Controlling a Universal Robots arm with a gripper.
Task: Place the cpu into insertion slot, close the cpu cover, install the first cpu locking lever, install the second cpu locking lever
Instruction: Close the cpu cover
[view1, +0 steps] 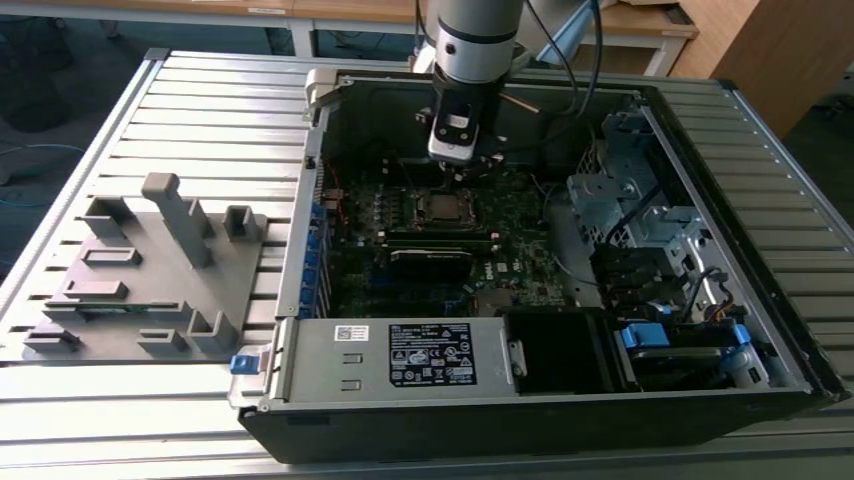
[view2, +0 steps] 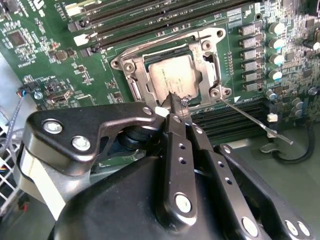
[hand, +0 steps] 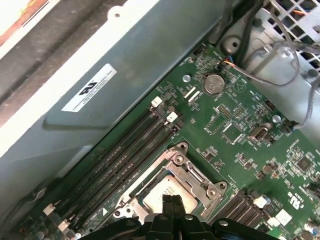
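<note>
The cpu (view2: 167, 75) lies flat in the insertion slot (view2: 131, 89), its dull silvery top showing through the window of the cpu cover (view2: 204, 64), which lies down over it. In the first wrist view the cpu (hand: 167, 191) and cpu cover (hand: 196, 176) sit just beyond my fingertips. My gripper (view2: 178, 100) is shut with nothing seen between its fingers, its tips right at the cover's near edge. A thin silvery locking lever (view2: 255, 119) sticks out from one socket corner, its free end away from the socket. In the exterior view my gripper (view1: 463, 168) hangs just above the socket (view1: 441, 207).
Long black memory slots (hand: 122, 160) flank the socket on both sides. The open computer case (view1: 400, 410) has a drive cage (view1: 627, 200) on the exterior view's right. A grey fixture (view1: 147, 270) stands outside the case on the exterior view's left.
</note>
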